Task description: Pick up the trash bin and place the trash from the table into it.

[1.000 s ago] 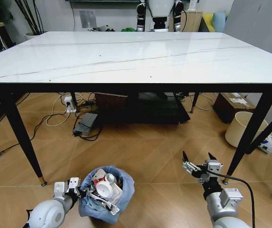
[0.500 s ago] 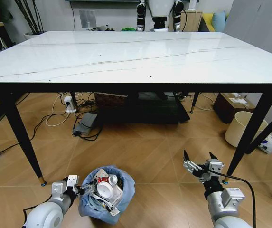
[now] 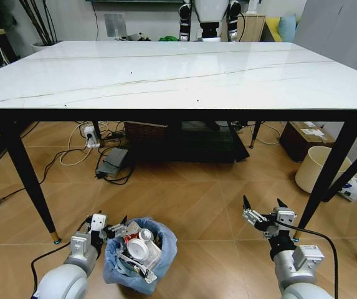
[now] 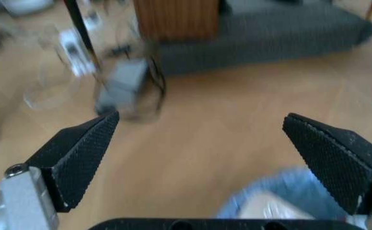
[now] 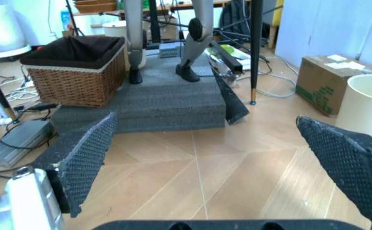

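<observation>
The trash bin is being seen on the wooden floor in front of the table, low in the head view and toward the robot's left. It is lined with a crinkled light-blue bag, and the trash is lying inside it: a round white lid, something red and some white and dark pieces can be told apart. The marble-look top of the table is being shown with thin grey veins and a black edge.

The left gripper is being held just beside the bin's rim, with its fingers spread apart and nothing between them. In the left wrist view the left gripper is being shown with both dark pads wide apart over the floor, and only a blurred blue part of the bin is visible between them.

The right gripper is being held low over the floor, well apart from the bin, near a table leg. Its fingers are also spread open and are holding nothing. The right wrist view shows more clearly what the head view also shows under and beside the table: a wicker basket, a grey mat, a cardboard box and a cream-coloured round bin, with the right gripper open before them.
</observation>
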